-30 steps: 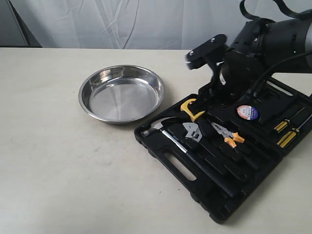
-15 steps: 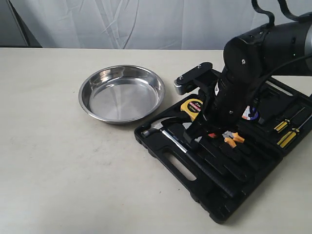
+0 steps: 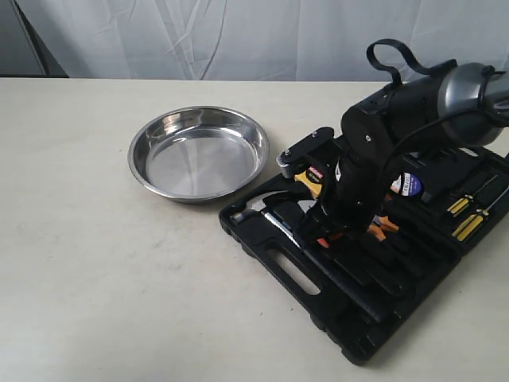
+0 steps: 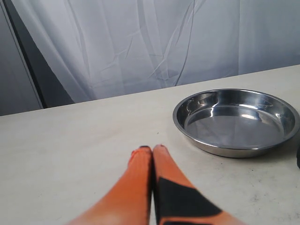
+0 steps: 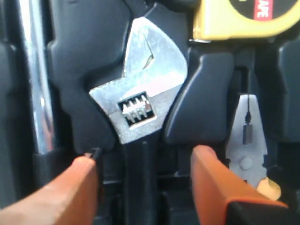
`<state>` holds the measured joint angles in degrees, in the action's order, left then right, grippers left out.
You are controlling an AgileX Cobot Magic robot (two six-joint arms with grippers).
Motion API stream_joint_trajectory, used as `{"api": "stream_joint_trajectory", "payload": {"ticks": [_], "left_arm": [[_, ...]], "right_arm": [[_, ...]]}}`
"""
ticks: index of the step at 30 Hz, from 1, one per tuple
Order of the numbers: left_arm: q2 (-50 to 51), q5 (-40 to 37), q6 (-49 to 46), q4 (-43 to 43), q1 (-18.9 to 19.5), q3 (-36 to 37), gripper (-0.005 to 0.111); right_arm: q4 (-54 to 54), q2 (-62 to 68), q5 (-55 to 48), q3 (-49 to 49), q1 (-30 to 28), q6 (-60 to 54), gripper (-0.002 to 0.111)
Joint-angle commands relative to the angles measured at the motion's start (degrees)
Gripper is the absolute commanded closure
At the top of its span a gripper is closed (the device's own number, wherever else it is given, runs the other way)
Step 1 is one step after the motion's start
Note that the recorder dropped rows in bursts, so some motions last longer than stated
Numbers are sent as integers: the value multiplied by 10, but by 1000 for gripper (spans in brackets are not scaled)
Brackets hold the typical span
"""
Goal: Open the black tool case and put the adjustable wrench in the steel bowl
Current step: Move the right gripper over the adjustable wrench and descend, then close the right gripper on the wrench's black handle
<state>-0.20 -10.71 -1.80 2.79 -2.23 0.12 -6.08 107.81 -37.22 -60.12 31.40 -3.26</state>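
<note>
The black tool case (image 3: 374, 270) lies open on the table at the right. The adjustable wrench (image 5: 140, 108) rests in its moulded slot, silvery head up and black handle running down between my fingers. My right gripper (image 5: 143, 161) is open, its orange fingers on either side of the handle and apart from it. In the exterior view the right arm hides the wrench, and the gripper (image 3: 330, 232) is down in the case. The steel bowl (image 3: 199, 153) stands empty to the left of the case, also seen as the bowl (image 4: 236, 119). My left gripper (image 4: 152, 149) is shut and holds nothing.
In the case lie a claw hammer (image 3: 258, 205), a yellow tape measure (image 5: 248, 16), orange-handled pliers (image 5: 247, 140), a round tape roll (image 3: 406, 185) and yellow-handled screwdrivers (image 3: 469, 215). A white curtain hangs behind the table.
My right arm has come down from above the case's back to the wrench slot, and now covers the wrench in the exterior view. The bowl and case have not moved.
</note>
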Motion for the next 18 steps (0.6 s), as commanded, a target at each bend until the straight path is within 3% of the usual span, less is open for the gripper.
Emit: {"api": "stream_joint_trajectory", "payload": {"ticks": [1, 8, 14, 18], "left_arm": [[2, 4, 1, -1, -2, -1, 106], [2, 4, 1, -1, -2, -1, 106], [2, 4, 1, -1, -2, -1, 106], [2, 4, 1, -1, -2, -1, 106]], "right_arm": [[-13, 24, 19, 1, -1, 6, 57], [-13, 59, 30, 1, -1, 9, 58], [12, 71, 37, 1, -1, 9, 87], [29, 71, 37, 1, -1, 9, 97]]}}
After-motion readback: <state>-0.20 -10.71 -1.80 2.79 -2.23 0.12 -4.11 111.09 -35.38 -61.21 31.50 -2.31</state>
